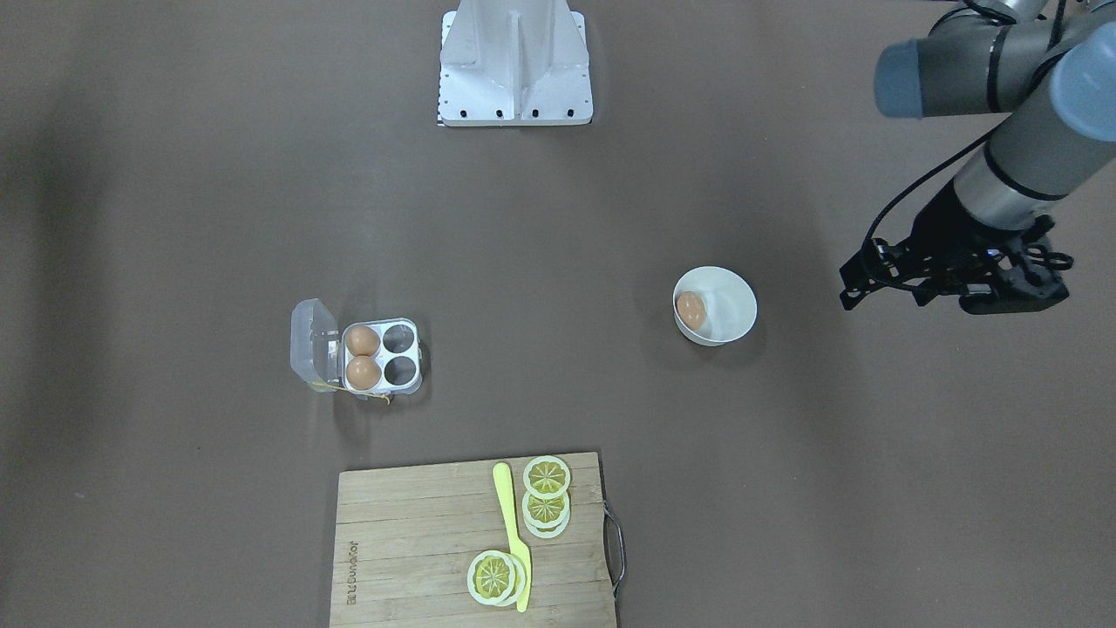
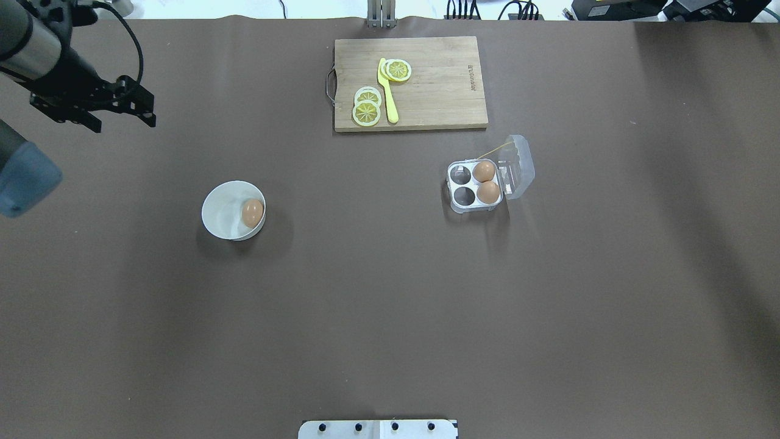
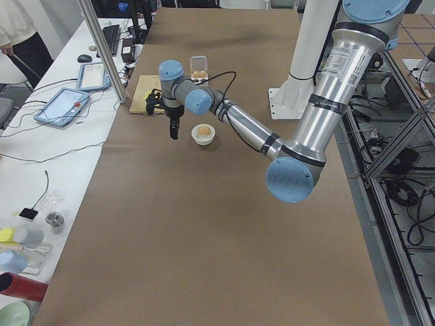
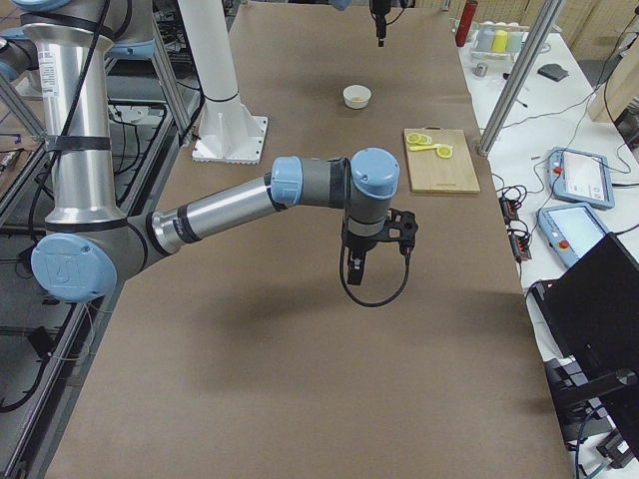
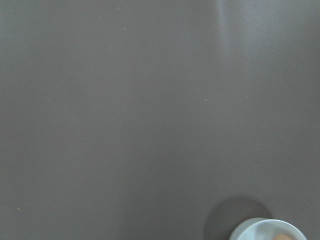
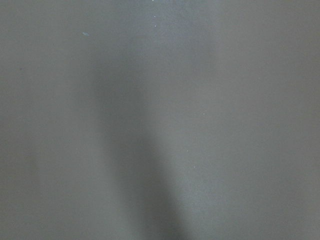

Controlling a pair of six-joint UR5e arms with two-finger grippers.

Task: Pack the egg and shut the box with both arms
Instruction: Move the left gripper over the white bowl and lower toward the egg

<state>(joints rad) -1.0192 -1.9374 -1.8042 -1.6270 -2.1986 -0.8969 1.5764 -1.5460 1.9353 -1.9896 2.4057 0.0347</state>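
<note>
The egg (image 1: 690, 310) lies in a white bowl (image 1: 732, 301), right of middle in the front-facing view. It also shows in the overhead view (image 2: 251, 213). The clear box (image 1: 400, 337) stands open with its lid (image 1: 314, 345) folded back. Two brown eggs (image 1: 363, 356) fill two cells and two cells are empty. My left gripper (image 1: 959, 283) hangs above the bare table, well off to the side of the bowl. Its fingers are visible from above, and it is wide open. My right gripper (image 4: 356, 269) shows only in the right side view, over bare table, wide open.
A wooden cutting board (image 1: 410, 541) with lemon slices (image 1: 547, 501) and a yellow knife (image 1: 513, 532) lies at the table edge far from the robot. The white robot base (image 1: 514, 70) is opposite. The bowl's rim (image 5: 267, 230) shows in the left wrist view.
</note>
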